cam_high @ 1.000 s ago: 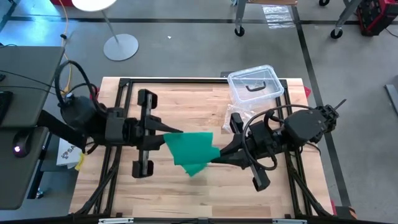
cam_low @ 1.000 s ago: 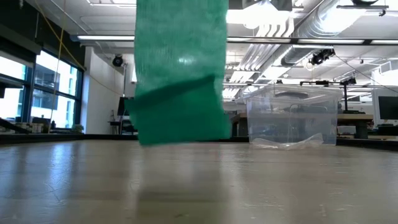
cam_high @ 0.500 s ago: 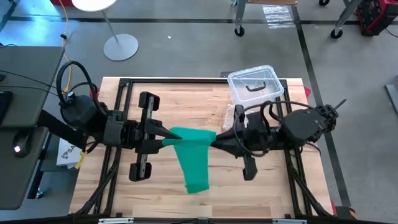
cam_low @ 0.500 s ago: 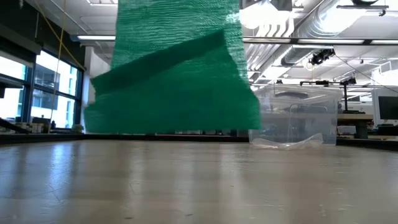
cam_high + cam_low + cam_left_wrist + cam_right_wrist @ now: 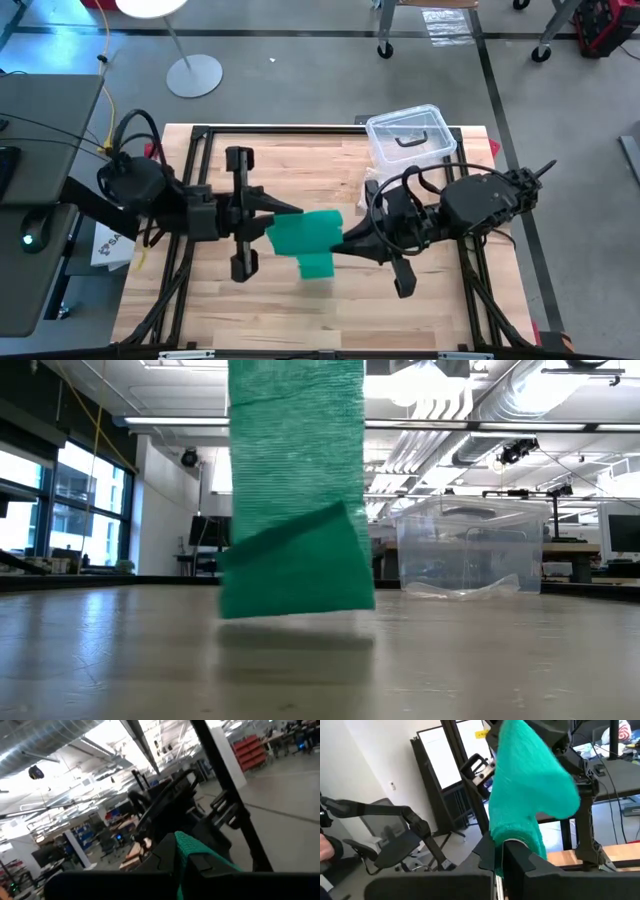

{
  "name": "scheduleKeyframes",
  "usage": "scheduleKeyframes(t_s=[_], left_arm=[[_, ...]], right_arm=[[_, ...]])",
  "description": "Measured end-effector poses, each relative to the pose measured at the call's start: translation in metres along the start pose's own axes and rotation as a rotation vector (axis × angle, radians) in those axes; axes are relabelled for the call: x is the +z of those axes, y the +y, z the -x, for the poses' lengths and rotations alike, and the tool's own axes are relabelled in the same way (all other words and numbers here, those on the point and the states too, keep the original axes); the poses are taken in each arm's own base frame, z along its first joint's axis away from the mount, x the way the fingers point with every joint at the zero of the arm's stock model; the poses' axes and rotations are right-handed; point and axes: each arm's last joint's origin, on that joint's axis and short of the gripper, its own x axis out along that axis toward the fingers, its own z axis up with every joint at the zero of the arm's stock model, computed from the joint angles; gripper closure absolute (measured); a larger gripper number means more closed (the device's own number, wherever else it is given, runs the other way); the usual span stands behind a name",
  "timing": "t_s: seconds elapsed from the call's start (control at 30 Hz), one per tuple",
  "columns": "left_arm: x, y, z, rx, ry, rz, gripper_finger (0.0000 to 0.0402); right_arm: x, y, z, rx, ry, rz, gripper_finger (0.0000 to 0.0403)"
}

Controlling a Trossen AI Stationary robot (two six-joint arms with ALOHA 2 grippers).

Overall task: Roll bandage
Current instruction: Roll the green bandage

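The bandage (image 5: 305, 238) is a flat green strip held up between both grippers over the table's middle. In the low view the bandage (image 5: 295, 490) hangs down as a broad band with a fold near its lower end (image 5: 295, 570), which is close over the table; whether it touches I cannot tell. My left gripper (image 5: 297, 212) comes in level from the left and is shut on the strip. My right gripper (image 5: 338, 245) comes in level from the right and is shut on it too. My left gripper pinches the bandage's upper left part (image 5: 186, 846) between its two fingers, coming level from the table's left. The green cloth sticks out past the fingertips and hangs below them. My right gripper pinches the bandage's right part (image 5: 514, 842) between its two fingers, level from the table's right. The cloth stands out beyond the fingertips in a wide flap and falls below the hold.
A clear plastic box (image 5: 410, 135) with a black handle stands at the far right; in the low view the box (image 5: 470, 550) is to the right of the strip. A crinkly clear bag (image 5: 385, 185) lies just in front of it. A black frame rail (image 5: 300, 130) borders the table.
Both grippers have rolled about their own axes while keeping their hold. The strip's hanging part swung out long toward the near edge and spread wide, then came back; it now hangs shorter and narrower, folded near its lower end.
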Motion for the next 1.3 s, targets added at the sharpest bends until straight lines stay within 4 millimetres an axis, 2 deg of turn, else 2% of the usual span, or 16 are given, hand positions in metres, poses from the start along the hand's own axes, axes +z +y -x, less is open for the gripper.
scheduleKeyframes(t_s=[0.3, 0.67, 0.93, 1.1, 1.3], left_arm=[[-0.011, 0.001, 0.000, 0.101, 0.175, -0.103, 0.0401], [-0.015, 0.001, 0.003, 0.215, 0.296, -0.172, 0.0401], [-0.021, -0.006, 0.008, 0.218, 0.380, -0.137, 0.0398], [-0.026, -0.009, 0.009, 0.184, 0.396, -0.074, 0.0357], [-0.032, -0.011, 0.013, 0.146, 0.441, -0.026, 0.0276]], right_arm=[[0.004, 0.003, 0.000, 0.082, -0.021, 0.017, 0.0400], [0.004, 0.004, 0.000, 0.097, -0.024, 0.052, 0.0400], [0.008, 0.006, 0.001, 0.051, -0.086, 0.133, 0.0400], [0.008, 0.006, 0.001, 0.052, -0.088, 0.141, 0.0400], [0.008, 0.006, 0.001, 0.051, -0.089, 0.156, 0.0400]])
